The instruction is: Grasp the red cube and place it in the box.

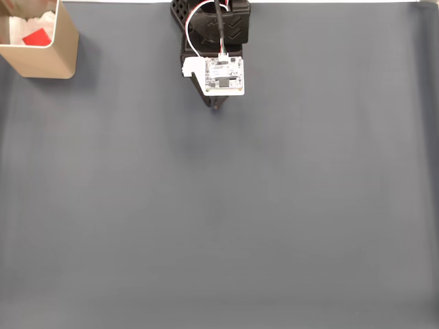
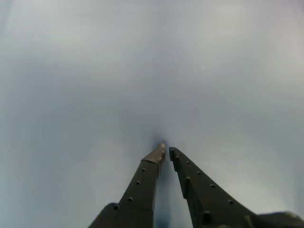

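Red cube (image 1: 38, 38), a small matte plastic-looking block, already lies inside the tan open-topped box (image 1: 51, 62) at the fixed view's top-left corner. It looks light, rigid and unbreakable; 2 opposite flat faces would suit pinching. Black two-finger gripper (image 2: 166, 149) hangs nearly closed, empty, above grey mat (image 1: 274, 219).

Counter (image 1: 240, 219) is plain dark slate-grey, no pattern; reads paler blue-grey in the wrist view. Box (image 1: 48, 62) is light tan/beige, with the bright red cube (image 1: 38, 38) and white bits inside. Arm (image 1: 216, 27) is black with a white circuit board (image 1: 224, 72) and red and white wires (image 1: 195, 17); end effector (image 2: 166, 151) is matte black, fingers dotted with small holes.
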{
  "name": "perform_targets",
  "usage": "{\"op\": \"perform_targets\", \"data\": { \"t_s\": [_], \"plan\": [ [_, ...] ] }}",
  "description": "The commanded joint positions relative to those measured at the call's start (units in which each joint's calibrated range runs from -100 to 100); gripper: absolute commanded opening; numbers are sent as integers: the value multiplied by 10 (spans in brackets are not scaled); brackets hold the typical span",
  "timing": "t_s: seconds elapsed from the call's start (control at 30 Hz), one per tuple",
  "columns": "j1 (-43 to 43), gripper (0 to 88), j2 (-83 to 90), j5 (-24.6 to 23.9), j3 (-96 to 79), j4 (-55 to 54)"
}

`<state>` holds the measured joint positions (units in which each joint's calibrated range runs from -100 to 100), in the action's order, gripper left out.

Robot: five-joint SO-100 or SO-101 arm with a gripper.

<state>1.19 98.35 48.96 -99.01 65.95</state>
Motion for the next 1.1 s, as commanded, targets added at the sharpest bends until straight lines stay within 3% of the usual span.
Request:
{"op": "perform_targets", "data": {
  "t_s": [0.0,1.07],
  "plan": [
    [-1,0,11,-3,-8,23],
    [-4,0,14,-1,-8,93]
  ]
}}
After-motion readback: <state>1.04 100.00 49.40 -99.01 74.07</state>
